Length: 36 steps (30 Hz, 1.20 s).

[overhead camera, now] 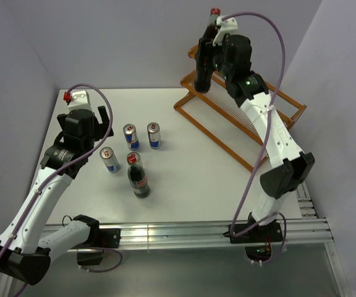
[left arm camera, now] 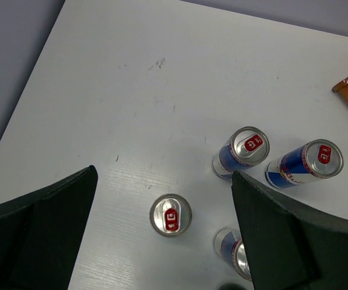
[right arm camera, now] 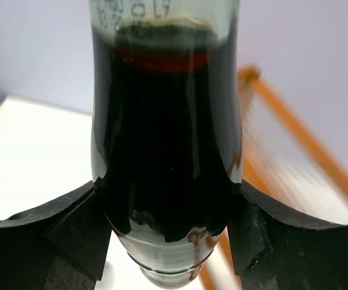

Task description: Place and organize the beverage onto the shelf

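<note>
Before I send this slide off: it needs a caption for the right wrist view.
Right gripper clamps a dark cola bottle, the orange shelf blurred behind it.

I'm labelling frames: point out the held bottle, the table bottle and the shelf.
held bottle (right arm camera: pixel 168 151): right wrist view, dark body.
table bottle (overhead camera: pixel 139 180): top external view, body.
shelf (overhead camera: pixel 221 111): top external view, pale rods.
</note>
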Each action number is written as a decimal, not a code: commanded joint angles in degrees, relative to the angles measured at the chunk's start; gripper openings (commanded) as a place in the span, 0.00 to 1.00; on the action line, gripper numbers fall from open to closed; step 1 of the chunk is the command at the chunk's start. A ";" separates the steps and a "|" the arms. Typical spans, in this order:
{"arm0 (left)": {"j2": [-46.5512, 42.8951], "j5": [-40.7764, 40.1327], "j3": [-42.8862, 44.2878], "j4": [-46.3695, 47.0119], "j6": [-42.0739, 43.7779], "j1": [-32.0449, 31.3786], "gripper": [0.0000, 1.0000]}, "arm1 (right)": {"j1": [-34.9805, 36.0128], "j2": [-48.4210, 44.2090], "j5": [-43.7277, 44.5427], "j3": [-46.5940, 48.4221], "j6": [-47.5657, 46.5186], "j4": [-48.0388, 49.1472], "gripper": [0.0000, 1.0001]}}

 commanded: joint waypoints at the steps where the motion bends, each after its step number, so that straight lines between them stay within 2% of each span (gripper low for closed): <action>1: -0.15 1.00 -0.24 4.49 1.41 0.10 0.99 | -2.72 2.48 -0.30 16.93 -0.90 9.72 0.00; 5: -0.15 2.48 -0.24 4.75 1.58 0.10 1.00 | -5.88 9.27 -1.71 30.37 -3.97 6.82 0.00; 8: -0.76 3.11 -0.94 5.46 1.85 0.10 0.99 | -7.38 12.53 -2.41 35.22 -3.90 6.63 0.00; 12: -0.50 3.02 -0.85 5.20 1.93 0.10 1.00 | -11.15 12.97 -3.28 34.71 -2.93 9.44 0.00; 20: 0.12 3.90 -0.59 4.76 1.76 0.10 1.00 | -15.73 13.06 -7.41 32.35 -2.75 8.39 0.00; 36: -0.24 5.04 -0.94 5.02 1.85 0.10 1.00 | -16.44 16.58 -11.64 27.77 -2.14 12.69 0.00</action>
